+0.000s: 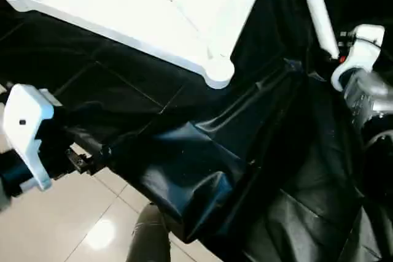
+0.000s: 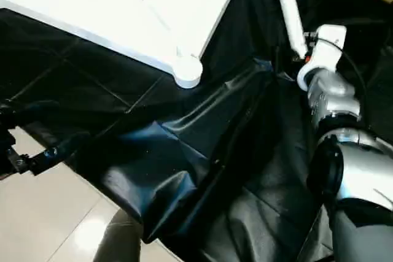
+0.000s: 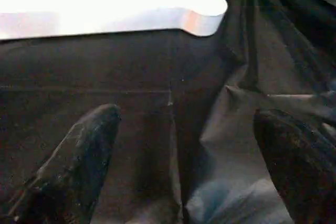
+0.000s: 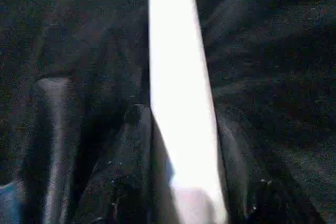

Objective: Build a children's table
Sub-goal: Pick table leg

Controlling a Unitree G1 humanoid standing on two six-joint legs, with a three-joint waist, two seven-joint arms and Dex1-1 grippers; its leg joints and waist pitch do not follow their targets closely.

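The white tabletop (image 1: 153, 10) lies underside up on a black cloth at the far left, a round corner socket (image 1: 219, 72) pointing toward me. One long white leg (image 1: 316, 4) slants up at the far right. In the right wrist view that leg (image 4: 176, 77) runs between my right gripper's (image 4: 181, 124) two black fingers (image 4: 131, 150), which press against both its sides. My left gripper (image 3: 186, 116) hovers open over the bare cloth, near side of the tabletop's edge (image 3: 105, 19), with nothing between its fingers (image 3: 84, 150).
A crumpled black cloth (image 1: 202, 151) covers the work table, with raised folds in the middle. Beige floor tiles (image 1: 55, 219) show at the near left. A grey rounded shape (image 1: 150, 237) sits at the near edge.
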